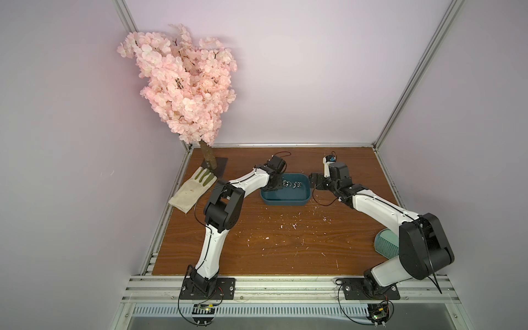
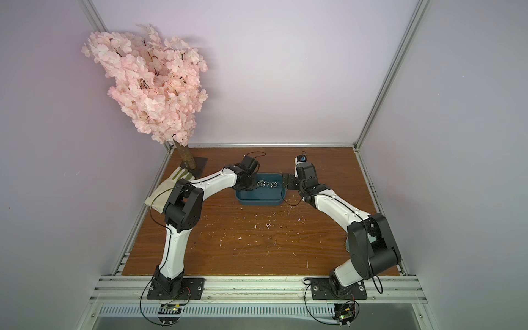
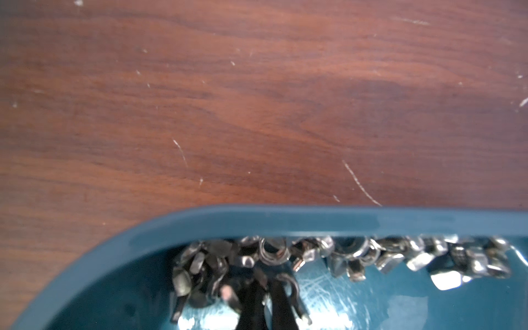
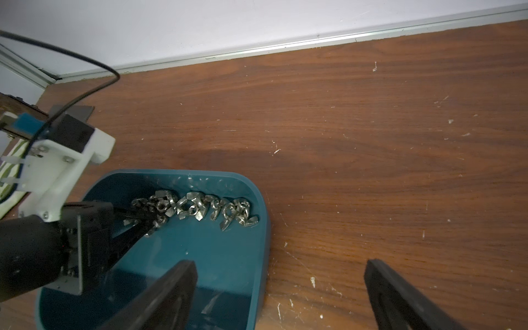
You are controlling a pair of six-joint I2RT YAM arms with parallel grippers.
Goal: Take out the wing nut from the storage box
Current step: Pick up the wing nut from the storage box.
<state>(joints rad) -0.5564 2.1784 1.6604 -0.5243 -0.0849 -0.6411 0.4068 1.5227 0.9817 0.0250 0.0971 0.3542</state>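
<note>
Wing nuts (image 4: 197,210), small shiny steel ones, lie heaped along the far wall inside the shallow dark teal plastic storage box (image 4: 228,271) on the brown wooden table (image 4: 371,143), with the left gripper (image 4: 153,221) pressed together in the heap's end, presumably to nip one, and the right gripper (image 4: 278,264) spread astride the end wall, probably to steady the box.

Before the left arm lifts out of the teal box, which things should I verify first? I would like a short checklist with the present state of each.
1. The left gripper is shut inside the storage box, at one end of the row of wing nuts: ok.
2. Exactly one nut sits between its fingers: cannot tell; several nuts crowd the tips.
3. The box is steadied: not ok; the right gripper is open, with one finger over the box and one over the table.
4. There is a spot to set the nut down: ok; in front of the box the wood is bare but for white flecks.
</note>
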